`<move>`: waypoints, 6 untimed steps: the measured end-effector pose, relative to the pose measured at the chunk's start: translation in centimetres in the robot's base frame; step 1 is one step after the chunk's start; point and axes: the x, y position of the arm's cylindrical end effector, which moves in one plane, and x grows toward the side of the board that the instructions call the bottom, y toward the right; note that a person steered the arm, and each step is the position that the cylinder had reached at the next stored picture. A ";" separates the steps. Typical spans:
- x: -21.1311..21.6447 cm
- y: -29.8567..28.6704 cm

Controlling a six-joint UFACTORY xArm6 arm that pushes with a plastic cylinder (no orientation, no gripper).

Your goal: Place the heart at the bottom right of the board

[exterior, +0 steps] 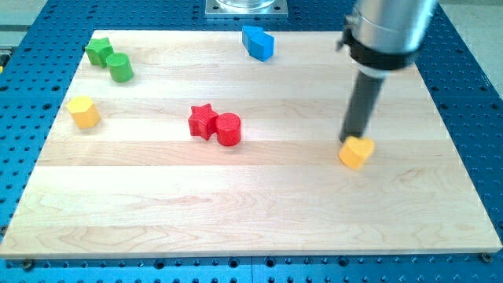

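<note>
A yellow block, which looks like the heart, lies on the wooden board at the view's right, about mid-height. My tip stands right at its upper-left edge, touching it or nearly so. The dark rod rises from there to the metal arm end at the view's top right.
A second yellow block sits at the left edge. A green star and a green cylinder are at the top left. A blue block is at top centre. A red star touches a red cylinder mid-board.
</note>
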 end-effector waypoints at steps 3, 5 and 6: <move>-0.1 -3.5; 3.7 -1.4; 3.0 -3.9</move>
